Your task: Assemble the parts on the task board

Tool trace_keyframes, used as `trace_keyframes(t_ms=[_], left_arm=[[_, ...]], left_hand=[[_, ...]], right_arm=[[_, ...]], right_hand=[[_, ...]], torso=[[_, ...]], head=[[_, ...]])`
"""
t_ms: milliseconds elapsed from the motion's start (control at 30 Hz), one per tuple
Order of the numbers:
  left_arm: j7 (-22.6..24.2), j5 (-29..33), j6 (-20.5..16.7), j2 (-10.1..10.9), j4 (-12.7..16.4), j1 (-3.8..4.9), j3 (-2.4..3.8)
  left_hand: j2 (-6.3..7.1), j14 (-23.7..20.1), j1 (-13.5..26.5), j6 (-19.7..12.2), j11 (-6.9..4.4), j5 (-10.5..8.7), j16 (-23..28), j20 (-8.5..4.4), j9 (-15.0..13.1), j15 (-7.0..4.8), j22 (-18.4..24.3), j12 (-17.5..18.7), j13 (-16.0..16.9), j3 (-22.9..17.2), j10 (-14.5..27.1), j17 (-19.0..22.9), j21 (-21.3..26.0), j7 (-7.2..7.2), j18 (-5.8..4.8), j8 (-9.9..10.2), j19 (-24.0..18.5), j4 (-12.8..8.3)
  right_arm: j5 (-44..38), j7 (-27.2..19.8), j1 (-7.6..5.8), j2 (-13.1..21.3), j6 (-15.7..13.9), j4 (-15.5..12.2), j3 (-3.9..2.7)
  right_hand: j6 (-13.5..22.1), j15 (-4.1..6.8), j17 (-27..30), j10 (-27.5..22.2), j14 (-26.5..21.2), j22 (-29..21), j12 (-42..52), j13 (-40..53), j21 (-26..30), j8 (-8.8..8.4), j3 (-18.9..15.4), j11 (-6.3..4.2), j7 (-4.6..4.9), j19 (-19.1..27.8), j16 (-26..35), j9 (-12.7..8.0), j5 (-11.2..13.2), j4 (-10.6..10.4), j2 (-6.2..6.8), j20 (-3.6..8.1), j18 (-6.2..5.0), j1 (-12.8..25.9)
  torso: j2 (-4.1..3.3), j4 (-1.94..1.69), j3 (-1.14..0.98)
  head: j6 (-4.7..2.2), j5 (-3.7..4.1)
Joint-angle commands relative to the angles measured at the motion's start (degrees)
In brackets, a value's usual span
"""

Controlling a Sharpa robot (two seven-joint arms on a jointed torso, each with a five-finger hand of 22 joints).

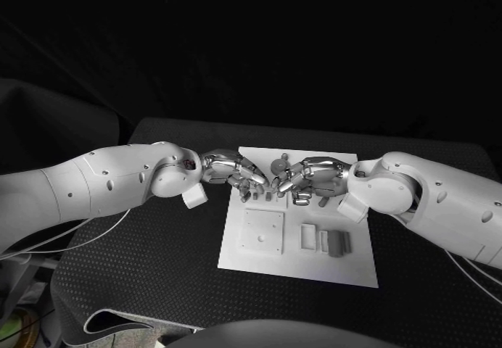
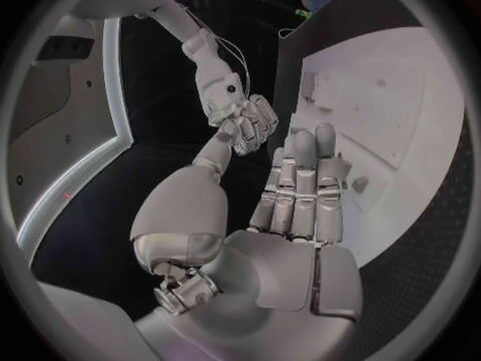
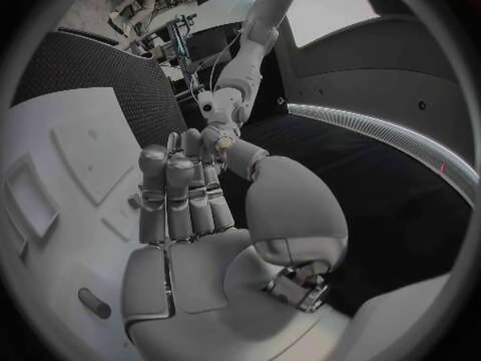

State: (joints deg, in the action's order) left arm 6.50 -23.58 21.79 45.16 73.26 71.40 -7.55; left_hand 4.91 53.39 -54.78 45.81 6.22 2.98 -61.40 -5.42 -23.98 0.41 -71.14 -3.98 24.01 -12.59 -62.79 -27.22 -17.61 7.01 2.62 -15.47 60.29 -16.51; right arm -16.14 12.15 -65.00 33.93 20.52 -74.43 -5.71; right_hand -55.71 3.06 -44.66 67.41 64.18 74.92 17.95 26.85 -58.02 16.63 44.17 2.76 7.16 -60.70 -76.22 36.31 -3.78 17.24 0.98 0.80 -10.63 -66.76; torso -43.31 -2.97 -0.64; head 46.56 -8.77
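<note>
Meeting over the white board, both hands nearly touch fingertips.
I cannot tell if the left hand or right hand holds anything.

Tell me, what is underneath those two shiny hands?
The white board lies under the left hand and right hand. Small grey parts sit in the open nearer the robot. Whatever is right beneath the fingertips is covered.
</note>
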Motion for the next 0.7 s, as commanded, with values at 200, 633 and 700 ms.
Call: trace_keyframes(t_ms=[200, 633, 700], left_arm=[[-2.89, -0.9, 7.99, -0.25, 1.29, -0.13, -0.45], [-1.56, -0.44, 8.43, -0.21, 1.98, -0.14, -0.57], [-1.21, 0.11, 7.95, -0.19, 2.03, -0.14, -0.57]], left_hand=[[-0.6, -0.62, -0.15, -0.91, 0.08, -0.2, 0.09, 0.04, 0.08, -0.11, 0.16, 0.01, 0.08, 0.51, 0.47, -0.15, 0.44, -0.19, 1.12, 0.39, -0.13, -0.21], [-5.54, -1.44, -6.23, -3.51, -0.31, -0.21, -0.14, 0.15, 0.17, -0.19, -0.01, -0.04, 0.27, 2.03, 1.4, -0.45, 1.06, -2.71, 0.81, 1.17, -0.64, -0.32], [-6.29, -1.54, -7.46, -4.04, -0.38, -0.21, -0.16, 0.13, 0.19, -0.21, -0.05, -0.03, 0.3, 2.24, 1.54, -0.47, 1.15, -3.07, 0.73, 1.33, -0.71, -0.32]], right_arm=[[0.98, -2.15, 0.45, 0.28, 2.81, -0.14, -0.59], [0.98, -1.88, 0.79, 0.22, 3.03, 0.14, -1.07], [0.98, -1.77, 0.8, 0.16, 3.17, 0.19, -1.07]], right_hand=[[0.06, 0.39, 0.0, 0.49, -0.23, 0.94, -0.03, 0.1, 0.05, 0.3, 0.01, 0.05, 0.4, 0.25, 0.28, 0.11, -0.44, -0.32, -1.37, 0.1, -4.37, -0.85], [0.1, 0.39, -0.01, 0.48, -0.26, 0.93, -0.05, 0.1, 0.06, 0.3, -0.02, 0.05, 0.42, 0.26, 0.29, 0.14, -0.53, -0.31, -1.41, 0.09, -4.37, -0.81], [0.1, 0.39, -0.01, 0.49, -0.27, 0.93, -0.05, 0.1, 0.06, 0.3, -0.02, 0.05, 0.42, 0.26, 0.29, 0.15, -0.54, -0.31, -1.41, 0.09, -4.37, -0.8]], torso=[[-0.08, 0.0, 0.0], [-0.08, -0.03, 0.1], [-0.08, -0.05, 0.13]], head=[[-0.09, 0.21], [0.07, 0.64], [0.09, 0.66]])
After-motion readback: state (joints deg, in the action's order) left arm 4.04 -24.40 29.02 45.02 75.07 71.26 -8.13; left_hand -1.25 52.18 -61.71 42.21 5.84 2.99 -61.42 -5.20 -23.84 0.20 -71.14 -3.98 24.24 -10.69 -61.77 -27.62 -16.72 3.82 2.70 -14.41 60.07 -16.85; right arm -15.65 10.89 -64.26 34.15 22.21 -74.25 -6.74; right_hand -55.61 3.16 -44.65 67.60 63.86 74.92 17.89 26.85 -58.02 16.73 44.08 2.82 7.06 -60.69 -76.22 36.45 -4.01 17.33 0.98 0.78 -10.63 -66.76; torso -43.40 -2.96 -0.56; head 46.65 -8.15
